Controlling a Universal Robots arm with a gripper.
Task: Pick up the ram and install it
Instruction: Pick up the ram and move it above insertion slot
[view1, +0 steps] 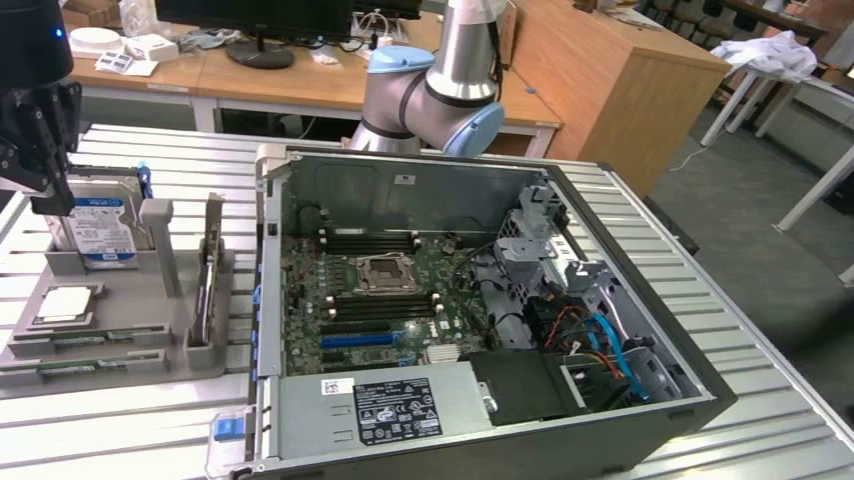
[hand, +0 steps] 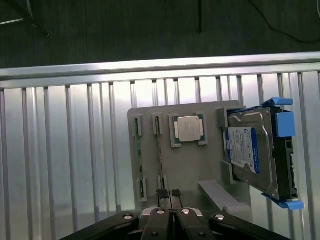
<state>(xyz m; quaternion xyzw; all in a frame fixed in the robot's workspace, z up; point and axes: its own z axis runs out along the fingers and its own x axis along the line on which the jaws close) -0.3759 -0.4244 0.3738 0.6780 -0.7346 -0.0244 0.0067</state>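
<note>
Open computer case (view1: 481, 300), motherboard exposed, well off to one side of gripper (hand: 168, 193). Slatted metal table (hand: 60, 150) under everything. Grey holder tray (hand: 200, 165) directly below gripper. Blue-labelled hard drive (hand: 247, 150) stands in tray, off to one side of fingertips. Gripper fingertips drawn close together, thin slit between, nothing gripped. Square CPU (hand: 189, 129) lies flat between drive and ram. Ram (hand: 160, 155) stands on edge in tray slot, in line with fingertips, apart from them. Second ram stick (hand: 138, 165) in next slot, on far side from CPU.
</note>
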